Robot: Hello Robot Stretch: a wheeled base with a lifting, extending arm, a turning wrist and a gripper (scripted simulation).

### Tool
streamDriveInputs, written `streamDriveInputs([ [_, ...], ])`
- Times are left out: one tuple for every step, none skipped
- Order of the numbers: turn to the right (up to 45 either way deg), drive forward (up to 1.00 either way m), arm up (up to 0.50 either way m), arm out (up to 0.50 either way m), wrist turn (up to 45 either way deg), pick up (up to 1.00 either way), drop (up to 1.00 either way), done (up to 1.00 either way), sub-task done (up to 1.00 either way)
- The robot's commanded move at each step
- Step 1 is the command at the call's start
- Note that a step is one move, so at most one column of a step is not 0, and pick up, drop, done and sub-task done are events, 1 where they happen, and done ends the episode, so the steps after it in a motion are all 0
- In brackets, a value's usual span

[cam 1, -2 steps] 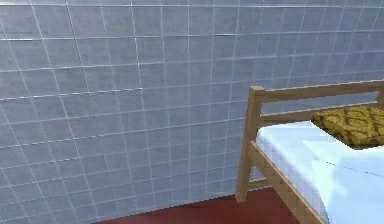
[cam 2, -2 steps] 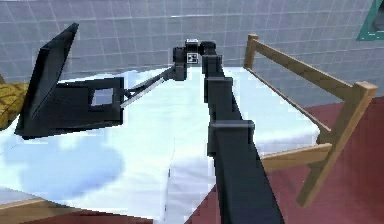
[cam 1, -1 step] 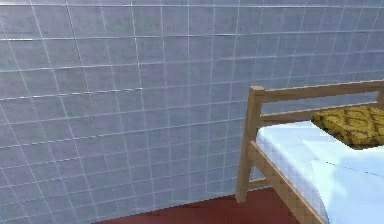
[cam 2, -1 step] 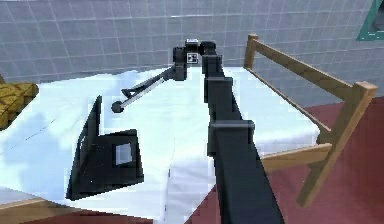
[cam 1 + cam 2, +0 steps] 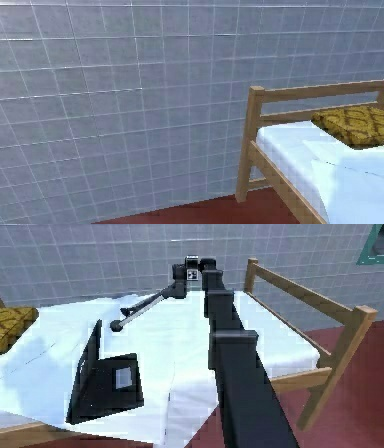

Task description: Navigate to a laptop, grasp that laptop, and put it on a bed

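Your gripper point(image 5: 124, 320) shows against the white sheet, and you cannot tell whether it holds anything. Toward the arm side view's left the laptop point(image 5: 105, 384) lies open on the bed point(image 5: 172, 342) – likely stiff, smooth, hinged – so take the flat base's edge, not the lid; the wooden footboard point(image 5: 300, 299) stands at the right

Nothing here can be read - no words, numbers or signs. The closest thing to print is the black marks on the two small white squares point(image 5: 190, 270) at the far end of the arm point(image 5: 235, 364), upper middle of the arm side view - patterns, not letters.
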Motion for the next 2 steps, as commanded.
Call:
streamDriveInputs([
  [0.0,0.00,0.00,-0.08,0.0,0.00,0.00,0.00,0.00],
  [0.0,0.00,0.00,0.00,0.0,0.00,0.00,1.00,0.00],
])
